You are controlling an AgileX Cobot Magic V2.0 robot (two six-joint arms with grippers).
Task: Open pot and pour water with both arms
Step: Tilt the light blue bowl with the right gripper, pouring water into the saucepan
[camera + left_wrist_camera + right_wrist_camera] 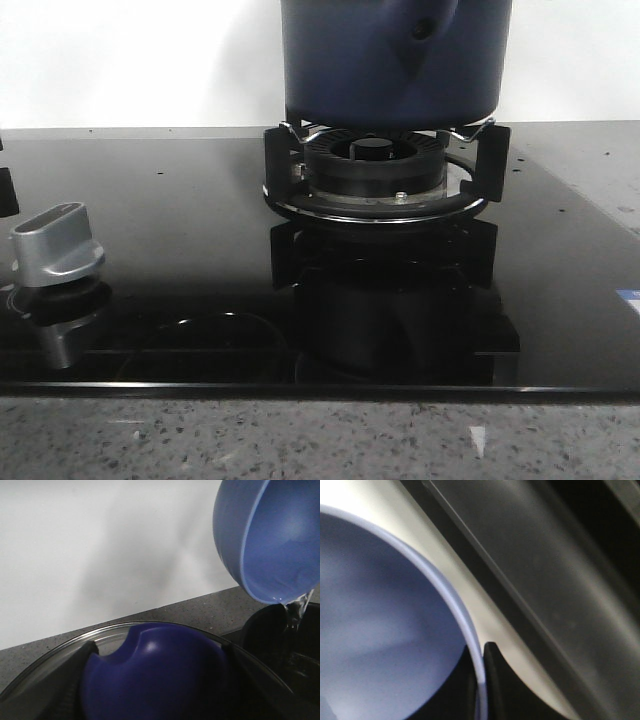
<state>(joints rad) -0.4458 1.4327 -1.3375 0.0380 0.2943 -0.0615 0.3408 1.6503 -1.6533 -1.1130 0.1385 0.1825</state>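
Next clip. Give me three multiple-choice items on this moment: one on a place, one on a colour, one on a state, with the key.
1. Where does the pot stand?
A. on the burner
B. inside a sink
C. on a shelf

2. What colour is the bowl pinched at its rim by the right gripper?
A. white
B. blue
C. red

3. What state is the bowl in?
A. upright and dry
B. tilted, with water running from its lip
C. upside down on the stove

Key:
1 A: the front view shows the pot's base resting on the burner's metal supports.
2 B: both wrist views show its wall and inside as blue.
3 B: the left wrist view shows it tipped, with a thin stream falling from its lowest edge.
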